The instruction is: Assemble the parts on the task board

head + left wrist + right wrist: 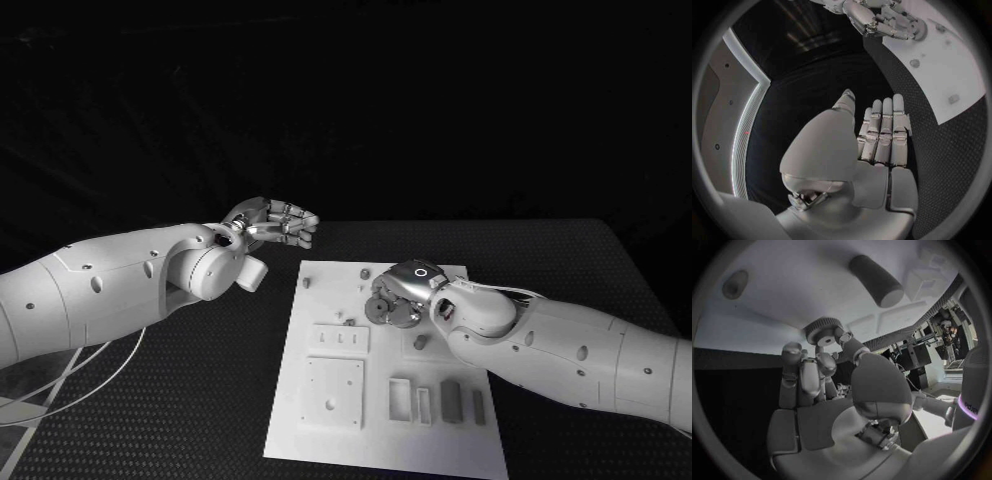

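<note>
The white task board [378,440] lies in the middle of the black table. My right hand [404,290] reaches over the board's far half and pinches a small toothed gear [823,333] between thumb and fingertips, flat against the board [767,315]. Grey gears [384,309] sit under that hand in the head view. A dark cylindrical peg [876,281] stands on the board just past the gear. My left hand [271,222] hovers off the board's far left corner, holding nothing; its fingers [882,132] are stretched out side by side.
Near the board's front edge stand two dark upright blocks [451,398] beside rectangular slots [401,397], with a square plate [335,392] to their left. A small peg [421,341] stands mid-board. Black table [188,400] surrounds the board.
</note>
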Controlling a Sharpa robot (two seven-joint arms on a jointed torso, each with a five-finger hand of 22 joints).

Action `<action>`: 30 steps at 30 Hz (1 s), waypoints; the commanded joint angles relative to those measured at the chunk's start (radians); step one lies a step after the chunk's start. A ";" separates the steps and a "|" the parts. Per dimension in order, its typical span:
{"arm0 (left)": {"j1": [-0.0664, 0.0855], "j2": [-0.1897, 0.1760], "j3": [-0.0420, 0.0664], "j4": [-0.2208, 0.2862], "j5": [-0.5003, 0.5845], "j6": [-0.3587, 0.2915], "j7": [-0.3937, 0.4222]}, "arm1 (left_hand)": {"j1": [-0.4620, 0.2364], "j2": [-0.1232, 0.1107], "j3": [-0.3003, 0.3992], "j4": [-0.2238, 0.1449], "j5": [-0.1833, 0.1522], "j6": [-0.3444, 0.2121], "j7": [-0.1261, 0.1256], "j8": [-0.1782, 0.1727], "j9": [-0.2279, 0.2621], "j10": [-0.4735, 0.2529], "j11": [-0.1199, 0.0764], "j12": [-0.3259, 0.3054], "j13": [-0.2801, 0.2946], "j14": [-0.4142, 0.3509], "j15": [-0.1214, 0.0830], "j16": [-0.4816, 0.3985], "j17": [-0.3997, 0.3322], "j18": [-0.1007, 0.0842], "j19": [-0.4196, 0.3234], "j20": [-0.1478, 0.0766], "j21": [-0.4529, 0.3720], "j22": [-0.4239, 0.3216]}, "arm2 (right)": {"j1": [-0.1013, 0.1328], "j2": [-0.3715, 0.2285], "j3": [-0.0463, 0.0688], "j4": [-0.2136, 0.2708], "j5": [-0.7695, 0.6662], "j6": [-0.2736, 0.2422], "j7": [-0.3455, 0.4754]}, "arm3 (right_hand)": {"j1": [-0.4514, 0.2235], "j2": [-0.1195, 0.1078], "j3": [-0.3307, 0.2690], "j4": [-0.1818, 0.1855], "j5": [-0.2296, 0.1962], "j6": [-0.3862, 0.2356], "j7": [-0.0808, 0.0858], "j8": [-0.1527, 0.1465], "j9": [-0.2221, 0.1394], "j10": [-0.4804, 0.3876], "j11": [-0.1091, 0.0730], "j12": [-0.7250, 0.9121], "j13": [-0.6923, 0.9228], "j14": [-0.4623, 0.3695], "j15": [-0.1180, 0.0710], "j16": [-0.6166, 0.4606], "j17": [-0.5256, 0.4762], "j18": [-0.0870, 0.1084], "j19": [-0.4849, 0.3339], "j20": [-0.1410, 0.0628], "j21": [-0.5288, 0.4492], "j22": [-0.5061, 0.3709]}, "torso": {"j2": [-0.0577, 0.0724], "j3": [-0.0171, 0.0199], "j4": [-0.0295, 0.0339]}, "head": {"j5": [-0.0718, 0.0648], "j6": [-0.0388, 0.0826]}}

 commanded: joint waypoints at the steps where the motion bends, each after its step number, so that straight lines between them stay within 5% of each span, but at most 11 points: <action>1: 0.001 0.001 0.001 0.002 -0.005 0.011 0.007 | -0.002 0.002 -0.006 0.000 -0.006 -0.005 0.020 -0.004 0.002 0.003 0.004 -0.006 0.001 0.001 0.005 -0.005 0.001 0.008 -0.002 0.007 -0.004 0.001 | 0.002 0.004 -0.001 0.002 -0.042 -0.031 -0.043 | 0.003 -0.003 -0.005 0.001 0.006 0.052 -0.008 0.018 0.024 0.004 -0.002 0.002 0.001 0.000 -0.009 0.007 0.001 0.055 -0.002 -0.004 0.002 0.016 | 0.000 -0.0004 -0.0001 | 0.000 0.002; 30: 0.001 0.004 0.001 0.001 -0.005 0.013 0.010 | -0.002 0.001 -0.007 0.000 -0.006 -0.006 0.020 -0.005 0.002 0.003 0.004 -0.006 0.002 0.001 0.005 -0.007 0.002 0.008 -0.002 0.007 -0.005 0.002 | 0.011 0.073 0.000 -0.026 -0.096 -0.117 -0.083 | 0.013 -0.022 -0.007 0.001 0.006 0.055 -0.010 0.018 0.027 0.009 -0.004 -0.002 -0.001 0.001 -0.012 0.008 0.002 0.055 0.000 -0.007 0.004 0.016 | 0.001 0.0001 0.0004 | 0.004 0.006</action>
